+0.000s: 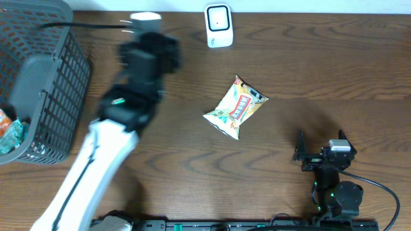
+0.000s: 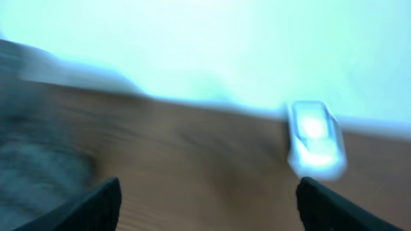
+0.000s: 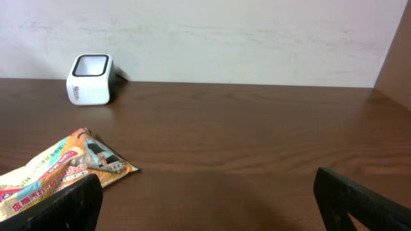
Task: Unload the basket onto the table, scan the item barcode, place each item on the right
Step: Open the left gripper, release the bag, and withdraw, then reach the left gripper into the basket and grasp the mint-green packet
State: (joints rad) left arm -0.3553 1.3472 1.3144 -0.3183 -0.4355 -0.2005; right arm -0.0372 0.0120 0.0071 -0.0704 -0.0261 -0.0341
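Task stage: the snack packet [image 1: 236, 106] lies flat on the table [image 1: 321, 70], in front of the white scanner [image 1: 218, 24] and well apart from it, held by neither arm. Whether its barcode has been read cannot be told, so a pick-up and presentation to the scanner may be left. The left gripper [image 2: 209, 200] – blurred, raised between basket [image 1: 61, 83] and scanner – shows fingers spread wide around nothing; the right gripper [image 3: 209, 192] sits low at the near edge, equally wide and empty.

Left arm [image 1: 136, 74] and wrist-view scanner [image 2: 314, 138], motion-blurred.
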